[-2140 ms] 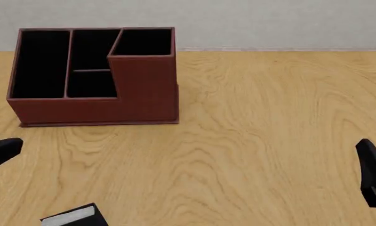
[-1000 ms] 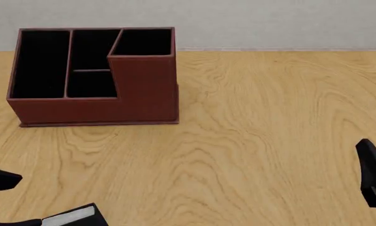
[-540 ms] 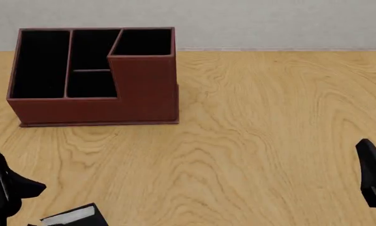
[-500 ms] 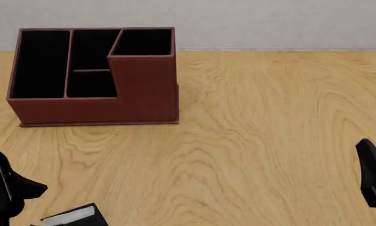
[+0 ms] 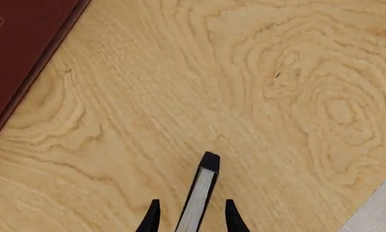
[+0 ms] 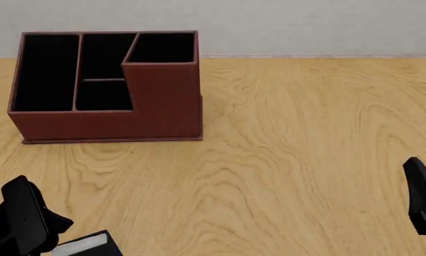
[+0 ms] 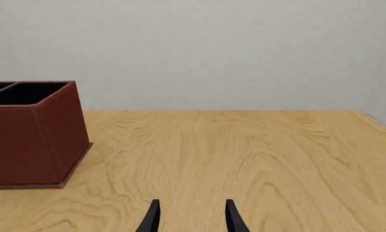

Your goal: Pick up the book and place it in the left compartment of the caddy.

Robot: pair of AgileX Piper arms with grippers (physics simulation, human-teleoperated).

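Note:
The caddy (image 6: 106, 124) is a reddish-brown box with a black interior at the table's far left, and its left compartment (image 6: 46, 72) is a long black slot. Only the white page edge and a black corner of the book (image 6: 85, 245) show at the bottom edge of the front view. The left wrist view has the book (image 5: 202, 186) edge-on between the two fingers of my left gripper (image 5: 191, 201), which is open with a gap on each side. My left arm (image 6: 21, 226) stands just left of the book. My right gripper (image 7: 191, 201) is open, holding nothing.
A corner of the caddy (image 5: 15, 53) shows in the left wrist view. The right arm (image 6: 423, 200) sits at the right edge of the front view. A pale wall runs behind the table's far edge (image 6: 319, 55).
My left arm has swung in from the left edge, rightward and closer to the book, and now sits lower in the front view. The book, caddy and right arm have not moved.

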